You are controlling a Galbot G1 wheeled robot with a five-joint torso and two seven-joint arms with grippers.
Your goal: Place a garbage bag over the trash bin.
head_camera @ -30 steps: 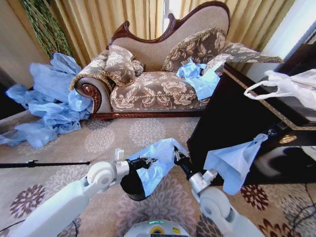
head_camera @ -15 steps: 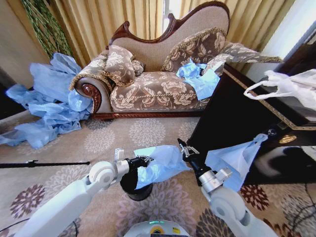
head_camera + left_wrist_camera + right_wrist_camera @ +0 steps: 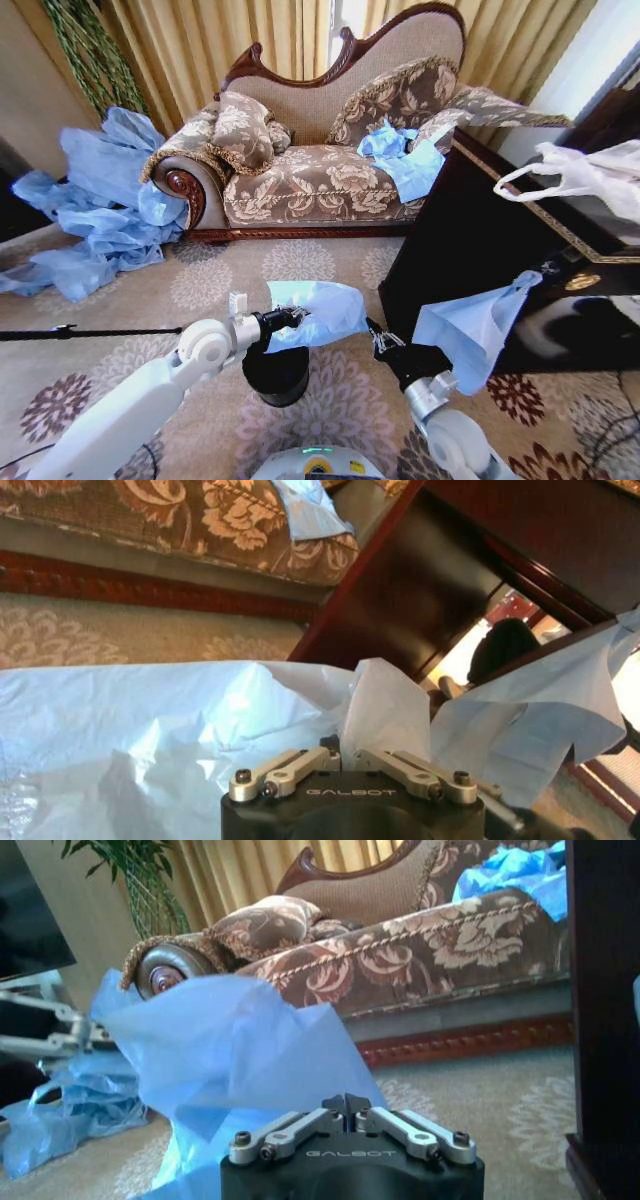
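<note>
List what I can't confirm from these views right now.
- The trash bin rim: head view, covered by the garbage bag and left gripper.
- Bag mouth: left wrist view, crumpled folds hide it.
- The right gripper hold on the film: right wrist view, fingertips meet against it, unclear.

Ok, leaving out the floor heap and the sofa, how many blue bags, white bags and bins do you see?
Light-blue bags: 2 (garbage bag, hanging bag)
White bag: 1
Trash bin: 1
Total: 4
</note>
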